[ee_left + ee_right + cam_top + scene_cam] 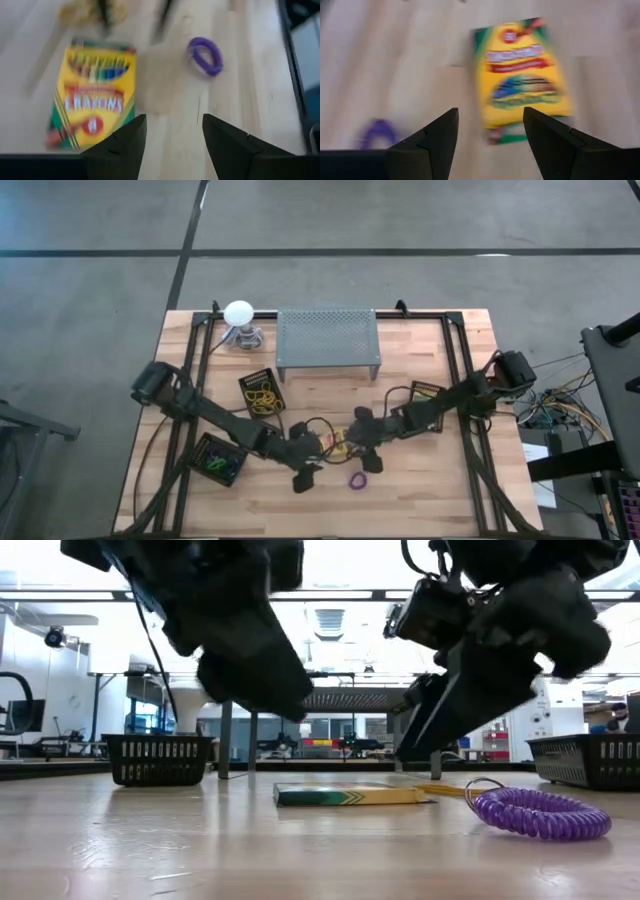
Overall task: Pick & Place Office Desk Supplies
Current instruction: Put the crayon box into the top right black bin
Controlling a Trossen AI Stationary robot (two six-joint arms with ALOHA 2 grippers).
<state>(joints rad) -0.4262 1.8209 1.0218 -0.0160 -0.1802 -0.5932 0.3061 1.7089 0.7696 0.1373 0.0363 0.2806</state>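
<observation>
A yellow-and-green crayon box lies flat on the wooden table between my two grippers, its face up. A purple coiled loop rests on the table near it, toward the near edge. My left gripper hovers open just left of the box, with bare wood between its fingers. My right gripper hovers open just right of the box, also holding nothing. Both hang above the table.
A black basket with yellow rubber bands, another with green and blue loops and a third at the right stand on the table. The grey perforated stand and a white ball-topped object sit at the far edge.
</observation>
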